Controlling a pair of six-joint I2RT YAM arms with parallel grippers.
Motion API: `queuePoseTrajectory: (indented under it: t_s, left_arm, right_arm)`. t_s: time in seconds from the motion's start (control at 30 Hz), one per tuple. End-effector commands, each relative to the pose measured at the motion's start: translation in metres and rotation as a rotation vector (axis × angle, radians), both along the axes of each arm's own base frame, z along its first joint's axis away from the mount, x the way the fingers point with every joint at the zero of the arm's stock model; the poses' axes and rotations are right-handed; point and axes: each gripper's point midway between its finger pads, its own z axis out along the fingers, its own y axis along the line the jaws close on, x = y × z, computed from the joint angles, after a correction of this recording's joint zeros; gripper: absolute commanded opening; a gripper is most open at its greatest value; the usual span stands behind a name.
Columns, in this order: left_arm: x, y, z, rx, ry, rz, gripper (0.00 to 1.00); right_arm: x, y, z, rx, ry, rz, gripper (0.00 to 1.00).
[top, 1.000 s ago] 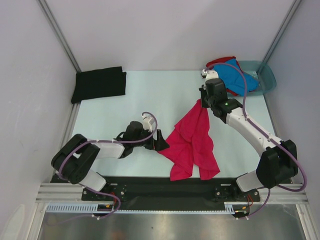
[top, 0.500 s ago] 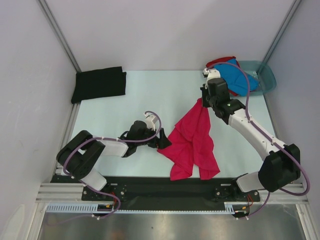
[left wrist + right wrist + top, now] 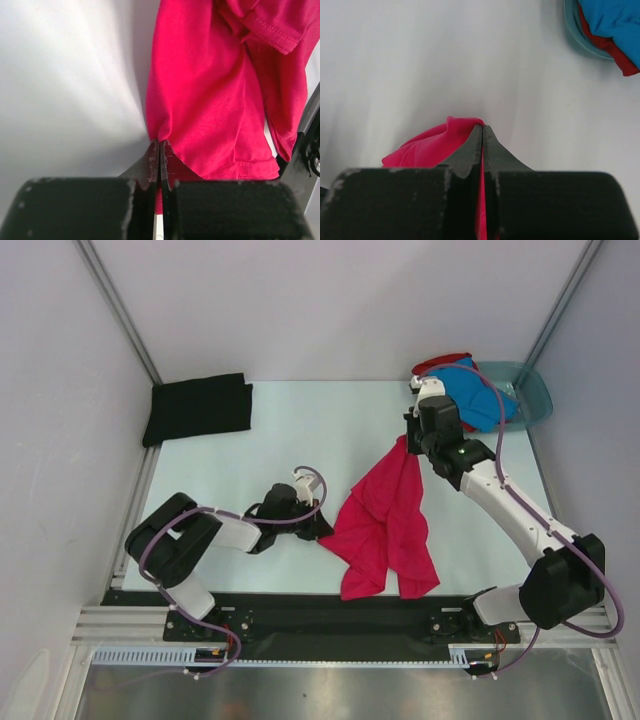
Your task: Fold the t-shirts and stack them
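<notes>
- Left gripper [image 3: 324, 530]: low at table [image 3: 300, 430] level, jaws pinched tight on the left hem edge of the magenta-pink t-shirt [image 3: 385, 530].
- Right gripper [image 3: 408, 446]: clamped on the same shirt's far end, cloth bunched to a peak at the tips.
- Pink shirt: crumpled lengthwise between both grippers, near end close to the table's front edge.
- Black t-shirt [image 3: 198, 407]: folded flat, far-left corner.
- Blue t-shirt [image 3: 480, 400] over red t-shirt [image 3: 440, 363]: heaped in teal basin [image 3: 535, 390], far right.
</notes>
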Motion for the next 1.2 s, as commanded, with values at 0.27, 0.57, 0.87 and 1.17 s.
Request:
queuePoseTrajectory:
  t_s: [0.27, 0.57, 0.87, 1.17]
  left_arm:
    - [0.005, 0.005, 0.083, 0.038, -0.16, -0.02, 0.0]
    - [-0.004, 0.051, 0.191, 0.066, -0.346, 0.095, 0.0]
    - [-0.046, 0.108, 0.271, 0.033, -0.448, 0.204, 0.0]
    - [-0.094, 0.175, 0.342, -0.025, -0.569, 0.347, 0.0]
  right_arm:
    - [-0.027, -0.014, 0.061, 0.061, -0.111, -0.012, 0.0]
    - [-0.097, -0.006, 0.113, 0.188, -0.165, 0.138, 0.0]
    - [-0.169, -0.014, 0.153, 0.266, -0.197, 0.235, 0.0]
    - [-0.209, -0.044, 0.19, 0.311, -0.324, 0.191, 0.0]
